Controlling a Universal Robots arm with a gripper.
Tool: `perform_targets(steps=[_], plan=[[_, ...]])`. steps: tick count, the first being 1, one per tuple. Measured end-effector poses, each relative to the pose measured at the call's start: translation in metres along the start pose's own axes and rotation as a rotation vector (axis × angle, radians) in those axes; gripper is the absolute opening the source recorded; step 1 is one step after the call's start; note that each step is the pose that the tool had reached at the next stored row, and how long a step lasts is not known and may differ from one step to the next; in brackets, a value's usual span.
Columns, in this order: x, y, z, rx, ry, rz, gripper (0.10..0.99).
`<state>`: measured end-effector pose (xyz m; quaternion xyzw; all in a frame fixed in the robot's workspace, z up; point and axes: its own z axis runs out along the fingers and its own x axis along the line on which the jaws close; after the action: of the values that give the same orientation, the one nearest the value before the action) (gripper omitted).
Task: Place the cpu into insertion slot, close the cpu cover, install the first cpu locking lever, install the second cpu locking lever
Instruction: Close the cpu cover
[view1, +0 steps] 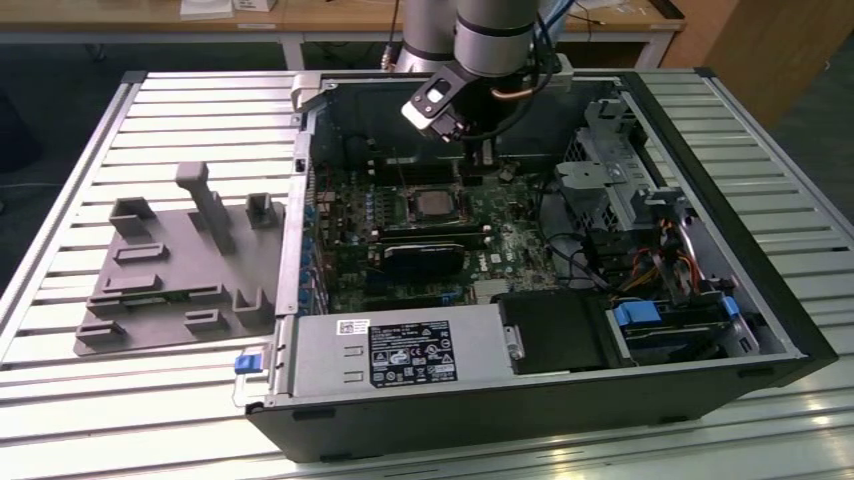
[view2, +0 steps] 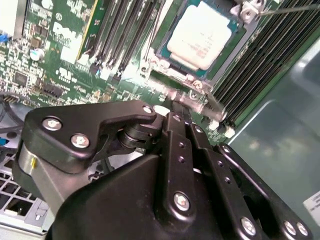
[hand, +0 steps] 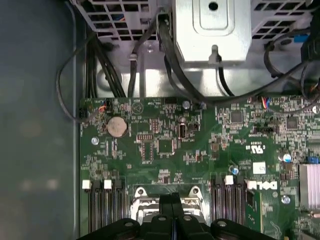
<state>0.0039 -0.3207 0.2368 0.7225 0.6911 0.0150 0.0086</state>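
Here we are inside the open computer case (view1: 534, 415), which fills the middle and right of the exterior view. The arm drops in from the upper middle of that frame, its gripper (view1: 477, 150) hanging over the motherboard (view1: 400, 250) just beyond the socket. The cpu (view1: 431, 204) is down in its slot at the centre of the exterior view. In the second wrist view the cpu (view2: 205, 32) lies flat, its pale metal top bare and nothing folded over it. So step 1 looks done, and by my reading step 2, closing the cover, is the one in hand. The gripper (hand: 172, 204) has its 2 fingers pressed together, with no gap between them in both wrist views. Whether a thin edge is nipped there I cannot tell. They sit right at the cpu cover (hand: 194, 202), as I take the silvery frame at the socket edge nearest the gripper to be; it seems to stand open, not lying on the chip. A thin metal rod (view2: 295, 7) off the far corner is likely 1 of the 2 locking levers, unlatched. Closing calls for a gentle, square push, so the cover's window settles around the chip's top without scraping it or the memory slots (view2: 120, 35) alongside. At the exterior view's left, a grey fixture (view1: 160, 280) rests on the slatted table (view1: 80, 420).
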Motion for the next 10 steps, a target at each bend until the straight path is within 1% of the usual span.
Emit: perform_targets(steps=[10], plan=[[-0.0004,-0.0102,-0.0003,0.0,-0.0001,0.0,0.102]])
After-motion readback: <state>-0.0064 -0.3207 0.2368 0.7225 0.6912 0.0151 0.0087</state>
